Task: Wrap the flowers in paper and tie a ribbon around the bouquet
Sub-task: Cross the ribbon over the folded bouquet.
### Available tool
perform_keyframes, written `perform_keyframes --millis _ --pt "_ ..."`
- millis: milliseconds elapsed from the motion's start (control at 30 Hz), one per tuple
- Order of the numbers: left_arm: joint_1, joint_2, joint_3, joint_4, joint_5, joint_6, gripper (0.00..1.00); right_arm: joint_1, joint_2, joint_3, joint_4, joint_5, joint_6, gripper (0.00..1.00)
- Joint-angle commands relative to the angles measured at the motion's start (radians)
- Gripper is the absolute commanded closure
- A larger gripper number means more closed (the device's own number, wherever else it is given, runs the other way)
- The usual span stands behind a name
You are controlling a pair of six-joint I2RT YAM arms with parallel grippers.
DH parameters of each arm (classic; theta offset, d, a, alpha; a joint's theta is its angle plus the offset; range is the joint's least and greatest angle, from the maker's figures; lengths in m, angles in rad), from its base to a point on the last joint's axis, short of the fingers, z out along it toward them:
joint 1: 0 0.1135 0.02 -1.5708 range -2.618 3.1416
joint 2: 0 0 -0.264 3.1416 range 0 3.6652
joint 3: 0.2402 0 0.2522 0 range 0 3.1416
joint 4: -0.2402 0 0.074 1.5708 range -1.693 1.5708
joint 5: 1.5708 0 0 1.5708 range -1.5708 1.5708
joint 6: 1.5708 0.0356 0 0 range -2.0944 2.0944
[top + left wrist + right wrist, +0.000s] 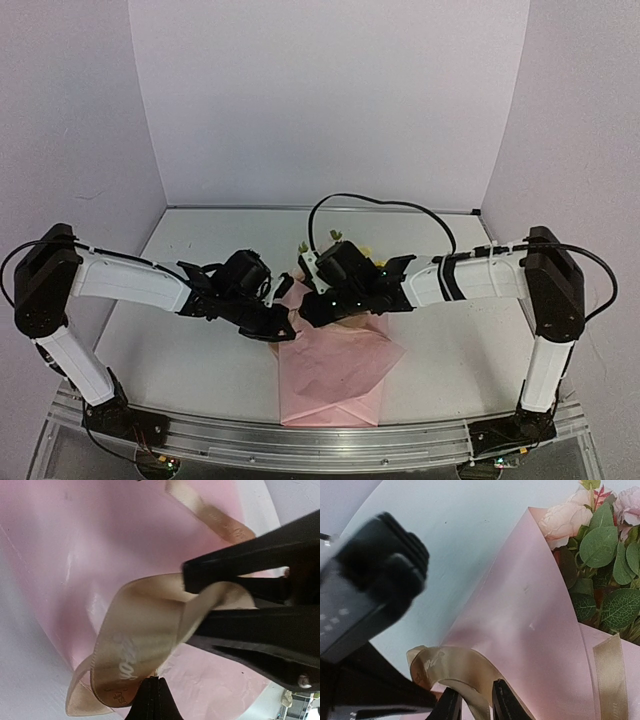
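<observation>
ribbon (455,665) looped at paper (520,630) edge, flowers (600,545) beyond

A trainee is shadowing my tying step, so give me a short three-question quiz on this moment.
1. True or false: the left gripper is shut on the ribbon.
2. The flowers are: A) lying loose and unwrapped, B) poking out of the pink paper, C) held aloft.
3. What lies between the fingers of the right gripper?
Key: 1 true; 2 B; 3 the ribbon.
</observation>
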State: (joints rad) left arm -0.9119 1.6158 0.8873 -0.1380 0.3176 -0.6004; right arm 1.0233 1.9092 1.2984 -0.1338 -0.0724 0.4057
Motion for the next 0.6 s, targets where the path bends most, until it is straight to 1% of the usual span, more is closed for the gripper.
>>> perform_keyframes --millis 0,67,200,333,433,567 --pt "-0.002 0.041 0.078 -0.074 -0.108 0.003 1.00 -0.001 -0.056 0.035 -0.021 -0.013 0.002 0.77" --pt "-0.002 0.054 0.089 -0.075 -0.129 -0.016 1.00 -0.001 -0.057 0.037 -0.027 -0.023 0.000 0.78" --pt "-0.002 0.064 0.097 -0.032 -0.183 -0.071 1.00 0.002 -0.054 0.034 -0.037 -0.058 0.009 0.78" --pt "-0.004 0.080 0.096 0.026 -0.204 -0.132 1.00 0.009 -0.052 0.023 -0.043 -0.061 0.025 0.79" --pt "-0.010 0.083 0.089 0.068 -0.207 -0.159 0.95 0.015 -0.052 0.015 -0.043 -0.062 0.038 0.80" --pt "-0.019 0.111 0.100 0.087 -0.208 -0.176 0.92 0.020 -0.037 0.016 -0.043 -0.058 0.056 0.81"
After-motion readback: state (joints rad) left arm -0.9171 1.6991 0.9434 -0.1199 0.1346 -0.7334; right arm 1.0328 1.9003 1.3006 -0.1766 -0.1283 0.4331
